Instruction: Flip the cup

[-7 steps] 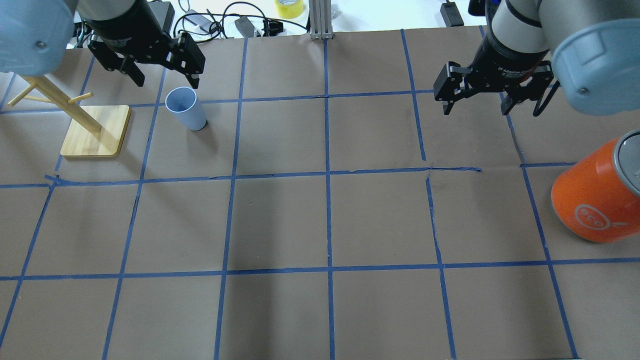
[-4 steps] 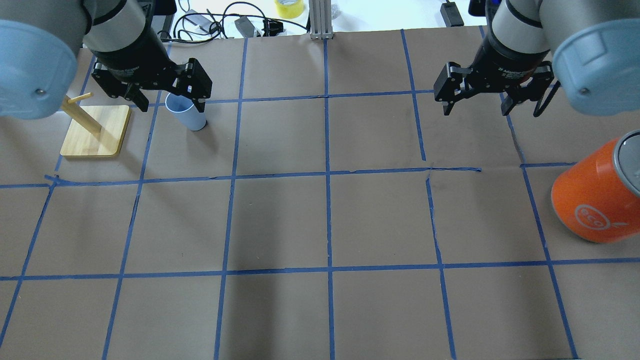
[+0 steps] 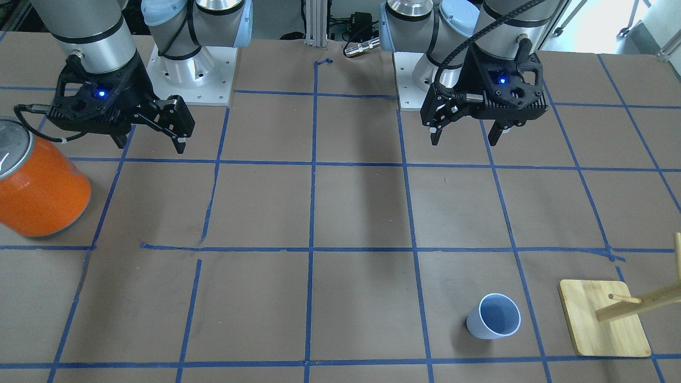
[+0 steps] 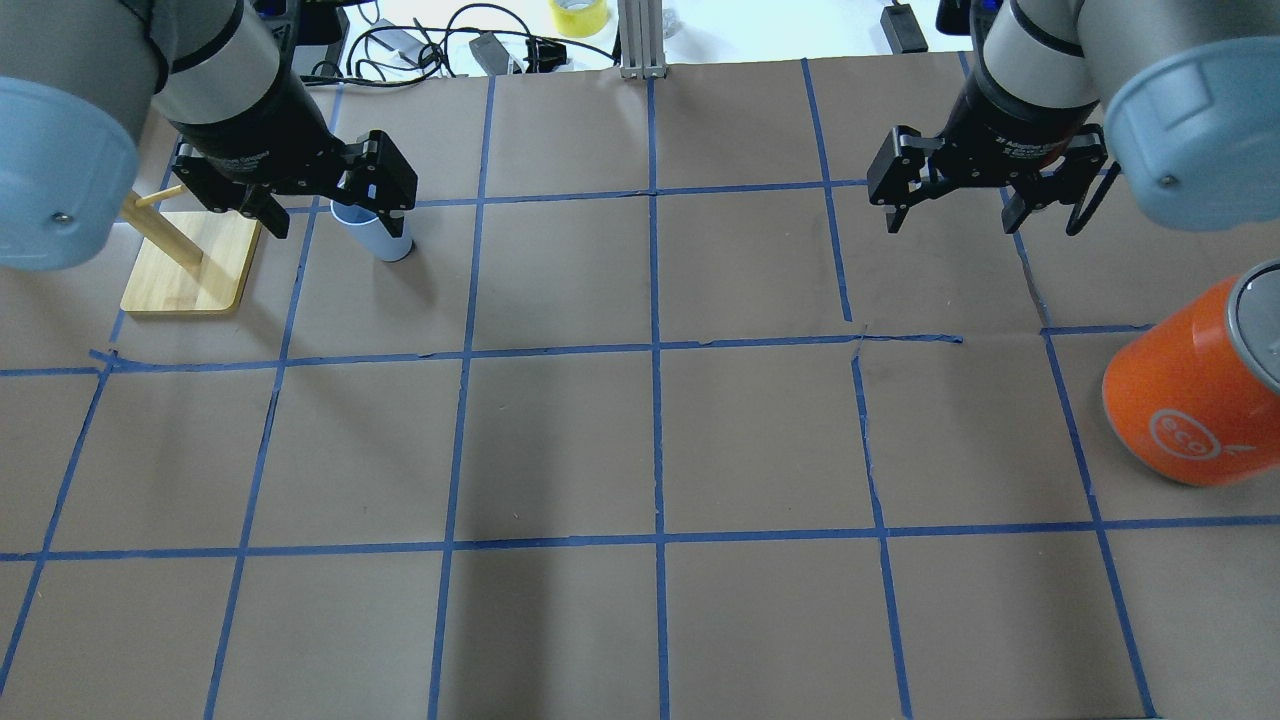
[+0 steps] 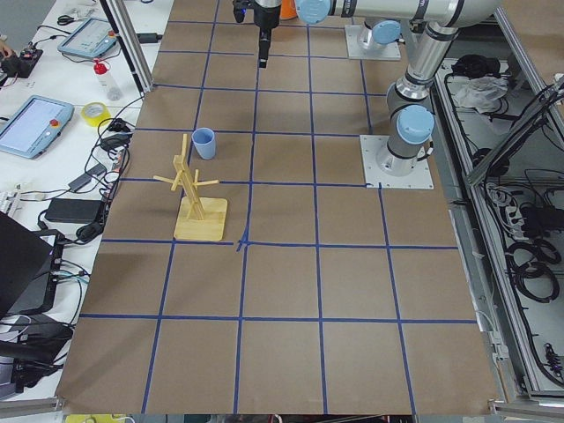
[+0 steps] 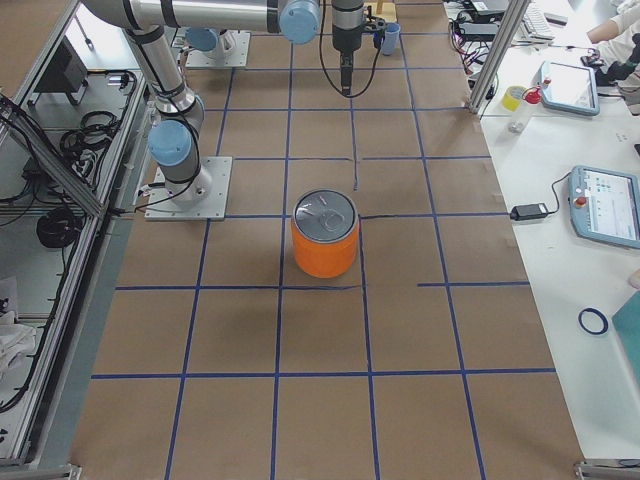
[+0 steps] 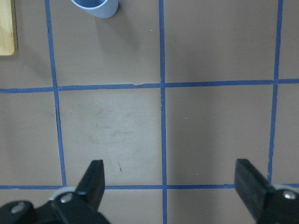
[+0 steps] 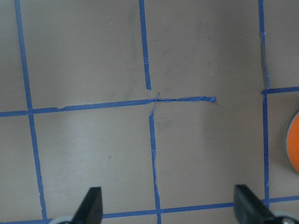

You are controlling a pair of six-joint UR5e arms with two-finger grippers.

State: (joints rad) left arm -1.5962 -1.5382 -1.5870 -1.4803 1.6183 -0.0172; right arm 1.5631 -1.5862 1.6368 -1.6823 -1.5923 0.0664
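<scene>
Jaws: both pairs spread wide, nothing between them. The left gripper (image 3: 464,139) hangs above the table (image 3: 362,207). Its wrist view shows the two fingers (image 7: 92,179) far apart over bare paper, with the cup at that view's top edge, ahead of them. The right gripper (image 3: 151,147) is just as wide, over its own side.

Count: 1 cup (image 3: 493,318), 1 orange can (image 3: 40,194), 1 wooden peg stand (image 3: 601,319), 2 grippers.

Cup: upright on its base, mouth up, in the row of squares second-farthest from the robot's base, on the robot's left side. The stand's base is just beside it, not touching. One blue tape line (image 3: 525,298) runs between them.

Change in the overhead view:
- 1.0 s ago the left gripper sat up and left of the cup, with the whole rim showing.
- 0.6 s ago it lay across the top of the rim.
- Now it covers most of the rim, and only the cup's lower body shows.
- Cup, can, stand and right gripper are in the same places.

Room: the cup is near the table edge away from the robot. Cables (image 4: 430,45) and a yellow tape roll (image 4: 578,15) lie beyond that edge. The can stands on the robot's right side, well apart from the cup, with brown gridded paper between the two.
</scene>
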